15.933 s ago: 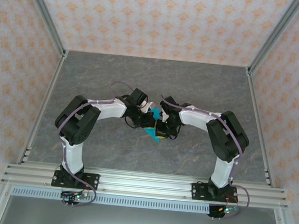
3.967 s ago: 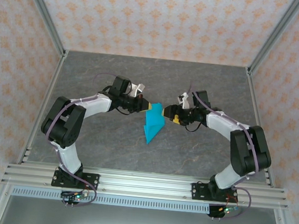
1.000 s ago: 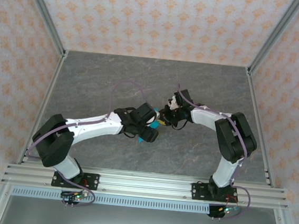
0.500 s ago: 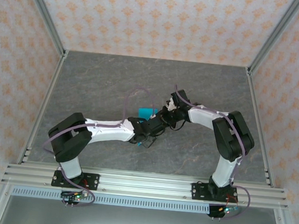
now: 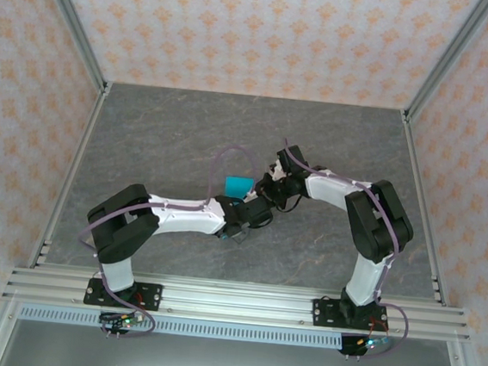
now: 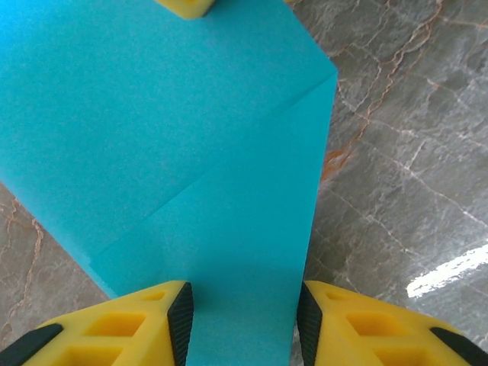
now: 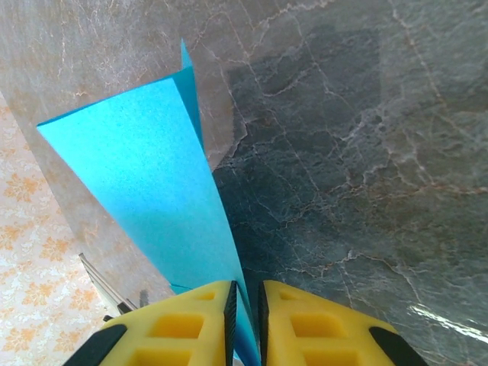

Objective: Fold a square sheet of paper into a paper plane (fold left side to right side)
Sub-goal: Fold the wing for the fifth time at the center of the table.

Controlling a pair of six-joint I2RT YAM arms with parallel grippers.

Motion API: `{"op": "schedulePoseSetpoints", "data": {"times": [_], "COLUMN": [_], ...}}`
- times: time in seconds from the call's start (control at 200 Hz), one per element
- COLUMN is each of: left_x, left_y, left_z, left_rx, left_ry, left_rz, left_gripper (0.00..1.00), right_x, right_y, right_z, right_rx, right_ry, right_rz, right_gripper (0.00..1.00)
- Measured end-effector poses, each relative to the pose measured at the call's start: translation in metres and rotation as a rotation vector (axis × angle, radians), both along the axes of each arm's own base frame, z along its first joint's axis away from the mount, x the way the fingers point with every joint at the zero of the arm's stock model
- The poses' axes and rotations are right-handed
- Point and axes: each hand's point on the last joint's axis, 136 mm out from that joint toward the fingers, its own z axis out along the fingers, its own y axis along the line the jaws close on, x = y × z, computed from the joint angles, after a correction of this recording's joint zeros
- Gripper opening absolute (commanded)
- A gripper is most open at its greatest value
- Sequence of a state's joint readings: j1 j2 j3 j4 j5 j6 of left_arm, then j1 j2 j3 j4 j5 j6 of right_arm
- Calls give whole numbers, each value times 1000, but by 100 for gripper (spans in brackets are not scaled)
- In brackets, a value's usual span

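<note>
Pinching the paper [image 7: 164, 191], right claw [image 7: 245, 296] is closed; left claw [image 6: 242, 309] straddles it, partly open.

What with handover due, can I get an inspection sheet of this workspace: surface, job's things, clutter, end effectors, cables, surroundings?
Surface: glossy grey marbled tabletop, with light glare.
Job's things: thin cyan-blue folded paper sheet, layered with a diagonal crease, mid-table between both arms.
Clutter: nothing seen.
End effectors: left end effector has its jaws apart, straddling one end of the paper. Right end effector is pinched shut on the paper's edge.
Cables: purple cable loop arches above the left arm, near the paper.
Surroundings: orange-patterned wall panels and an aluminium frame rail at the arm bases.
</note>
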State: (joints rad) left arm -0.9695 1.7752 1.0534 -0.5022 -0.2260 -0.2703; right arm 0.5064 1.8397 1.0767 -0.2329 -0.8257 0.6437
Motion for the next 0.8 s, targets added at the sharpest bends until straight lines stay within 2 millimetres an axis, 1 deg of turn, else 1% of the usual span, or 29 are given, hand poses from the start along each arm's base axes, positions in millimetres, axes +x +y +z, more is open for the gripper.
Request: {"op": "schedulePoseSetpoints", "data": {"times": [0.235, 0.45, 0.485, 0.565, 0.606, 0.671, 0.801], "left_x": [-1, 0, 1, 0, -1, -2, -2], "left_y": [-2, 0, 0, -1, -2, -3, -5], "left_z": [-5, -4, -4, -4, -3, -2, 2], "left_rx": [30, 49, 50, 54, 61, 64, 68], "left_ry": [-6, -23, -24, -29, -34, -44, -63], "left_rz": [-9, -11, -11, -16, -26, -32, -42], "left_gripper": [34, 32, 35, 45, 48, 50, 50], "right_x": [0, -1, -1, 0, 1, 3, 4], "right_y": [0, -1, 0, 1, 1, 2, 4], "right_z": [0, 1, 2, 5, 7, 10, 14], "right_rx": [-2, -5, -6, -2, -2, 0, 4], "right_ry": [7, 19, 21, 22, 22, 22, 25], "right_rz": [-2, -7, -7, -8, -9, -10, -9], "right_gripper": [20, 20, 20, 19, 19, 19, 19]}}
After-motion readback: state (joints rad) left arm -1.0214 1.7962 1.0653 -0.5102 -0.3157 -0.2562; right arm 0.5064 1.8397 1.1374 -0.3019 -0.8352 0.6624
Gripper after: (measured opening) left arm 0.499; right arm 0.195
